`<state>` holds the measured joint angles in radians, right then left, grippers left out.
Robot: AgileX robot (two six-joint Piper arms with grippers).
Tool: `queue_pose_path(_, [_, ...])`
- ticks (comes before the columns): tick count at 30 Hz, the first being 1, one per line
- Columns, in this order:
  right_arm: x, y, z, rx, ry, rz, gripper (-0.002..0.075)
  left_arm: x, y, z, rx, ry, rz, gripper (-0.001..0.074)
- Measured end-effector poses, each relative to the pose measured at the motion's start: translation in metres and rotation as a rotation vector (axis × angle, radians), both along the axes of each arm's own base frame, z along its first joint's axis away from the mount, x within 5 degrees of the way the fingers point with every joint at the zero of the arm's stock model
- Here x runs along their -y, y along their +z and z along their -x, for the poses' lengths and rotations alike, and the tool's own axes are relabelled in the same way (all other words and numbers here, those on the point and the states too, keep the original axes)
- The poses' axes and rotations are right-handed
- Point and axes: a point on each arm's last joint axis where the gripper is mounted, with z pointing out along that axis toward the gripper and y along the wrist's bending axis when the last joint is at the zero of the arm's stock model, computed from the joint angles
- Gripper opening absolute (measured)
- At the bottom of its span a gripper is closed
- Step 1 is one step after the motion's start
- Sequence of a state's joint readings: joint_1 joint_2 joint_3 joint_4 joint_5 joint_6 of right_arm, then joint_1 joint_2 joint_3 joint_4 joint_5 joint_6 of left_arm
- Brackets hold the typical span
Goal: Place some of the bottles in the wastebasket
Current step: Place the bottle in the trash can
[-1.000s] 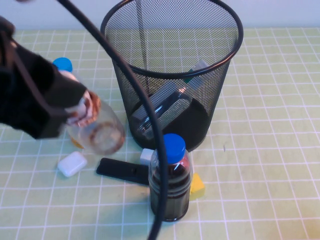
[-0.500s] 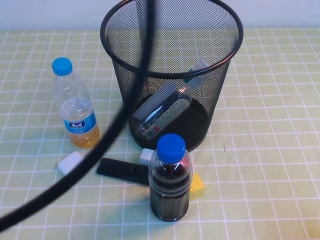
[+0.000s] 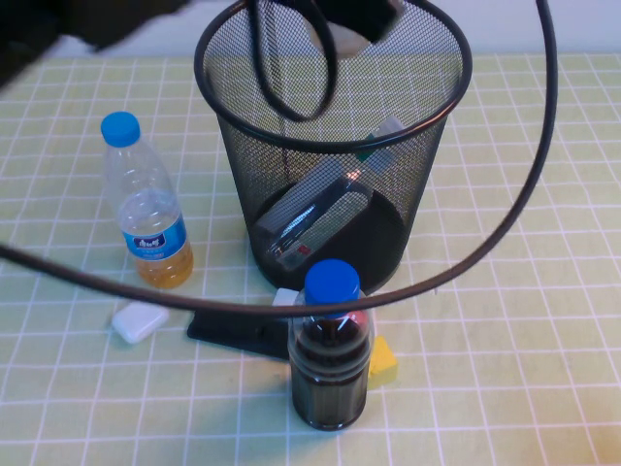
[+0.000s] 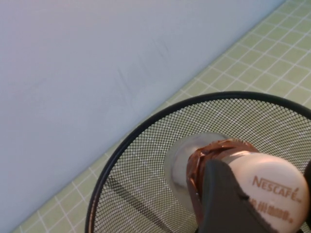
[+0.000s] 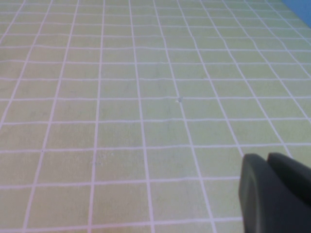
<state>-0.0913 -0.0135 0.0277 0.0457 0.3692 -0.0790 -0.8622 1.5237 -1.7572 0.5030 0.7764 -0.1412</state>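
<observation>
The black wire-mesh wastebasket (image 3: 335, 146) stands at the middle back of the table. A clear bottle with a white label marked red (image 3: 312, 216) lies tilted inside it. My left gripper (image 4: 265, 191) is shut on the short bottle (image 4: 218, 155), which has a white Nescafe cap and a brown neck wrap. It holds the bottle above the basket's mouth (image 4: 146, 131). In the high view the left gripper (image 3: 361, 14) shows at the top edge over the basket. My right gripper (image 5: 272, 191) is shut and empty, low over bare mat, out of the high view.
A slim blue-capped, blue-labelled bottle (image 3: 146, 209) stands left of the basket. A blue-capped bottle of dark liquid (image 3: 330, 349) stands in front. A white case (image 3: 139, 320), a black remote (image 3: 238, 330), a yellow block (image 3: 382, 361) and a looping black cable (image 3: 524, 204) are nearby.
My left gripper has carried the short bottle from high at the basket's left up and right, to above the basket's mouth. The slim blue-capped bottle is uncovered.
</observation>
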Motion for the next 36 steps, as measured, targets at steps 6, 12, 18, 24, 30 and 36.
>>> queue_pose_path(6, [0.000,0.000,0.000,0.000,0.000,0.000,-0.0008,0.021,-0.027,-0.019,-0.050,0.022,-0.016,0.0274])
queue_pose_path(12, [0.000,0.000,0.000,0.000,0.000,0.000,-0.0008,0.024,-0.032,-0.023,-0.073,0.039,0.004,0.0274])
queue_pose_path(18, [0.000,0.000,0.000,0.000,0.000,0.000,-0.0008,0.017,-0.033,-0.027,-0.103,0.087,0.026,0.0274])
queue_pose_path(24, [0.000,0.000,0.000,0.000,0.000,0.000,-0.0008,0.016,-0.034,-0.027,-0.114,0.098,0.016,0.0316])
queue_pose_path(30, [0.000,0.000,0.000,0.000,0.000,0.000,-0.0008,0.014,-0.034,-0.026,-0.137,0.119,0.015,0.0437])
queue_pose_path(36, [0.000,0.000,0.000,0.000,0.000,0.000,-0.0008,-0.002,-0.021,-0.015,-0.155,0.159,0.032,0.0368])
